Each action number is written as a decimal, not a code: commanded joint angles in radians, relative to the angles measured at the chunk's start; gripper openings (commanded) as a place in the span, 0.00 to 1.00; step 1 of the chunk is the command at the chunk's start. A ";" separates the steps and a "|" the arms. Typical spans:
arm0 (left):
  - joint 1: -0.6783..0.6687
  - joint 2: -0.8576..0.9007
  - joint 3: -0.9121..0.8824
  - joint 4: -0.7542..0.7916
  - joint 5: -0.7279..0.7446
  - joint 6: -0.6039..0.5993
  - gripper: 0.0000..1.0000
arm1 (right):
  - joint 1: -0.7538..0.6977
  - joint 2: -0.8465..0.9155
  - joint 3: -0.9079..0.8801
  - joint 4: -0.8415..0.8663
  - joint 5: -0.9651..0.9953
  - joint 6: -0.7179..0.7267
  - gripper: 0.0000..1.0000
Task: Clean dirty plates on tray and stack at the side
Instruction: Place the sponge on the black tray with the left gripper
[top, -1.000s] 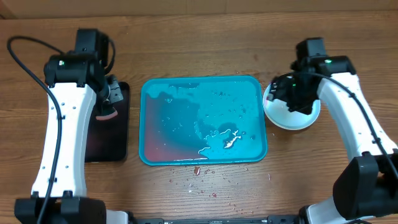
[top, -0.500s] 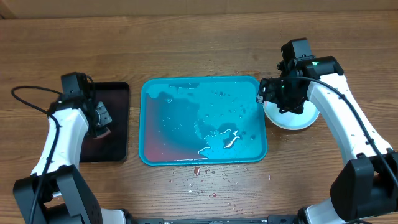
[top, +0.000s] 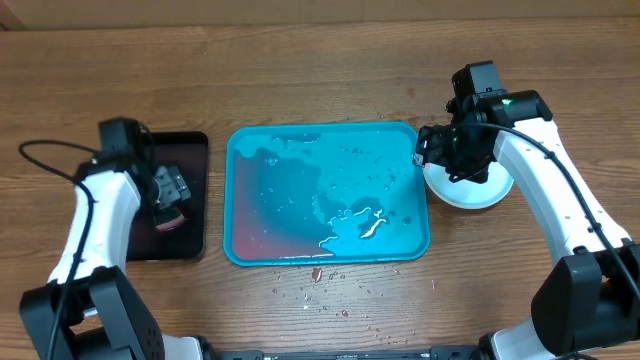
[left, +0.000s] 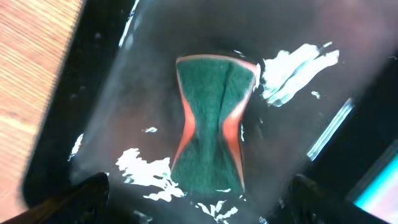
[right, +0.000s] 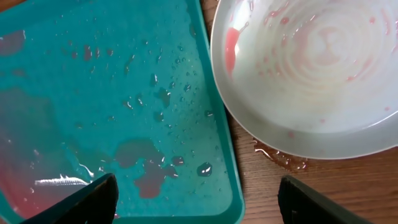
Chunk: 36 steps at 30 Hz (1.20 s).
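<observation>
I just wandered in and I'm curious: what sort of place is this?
Probably a robot test bench set up as a mock dishwashing station: two robot arms at a wooden table, a wet blue tray, and a sponge lying on a black tray.

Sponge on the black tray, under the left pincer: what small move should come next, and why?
Probably raise the left pincer straight up, clear of the sponge: it stands open, the sponge lies free on the black tray, and the plate sits beside the teal tray.

wet teal tray (top: 300, 205) ctr, pink-smeared plate (right: 311, 74) just rt
</observation>
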 joint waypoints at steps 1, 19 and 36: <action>-0.002 -0.018 0.197 -0.117 0.039 0.005 0.95 | 0.007 -0.039 0.035 -0.010 0.012 -0.003 0.82; -0.009 -0.017 0.563 -0.431 0.344 -0.022 1.00 | 0.007 -0.607 0.108 -0.226 0.078 -0.032 1.00; -0.009 -0.017 0.563 -0.431 0.344 -0.022 1.00 | 0.007 -0.855 0.092 -0.223 -0.019 -0.034 1.00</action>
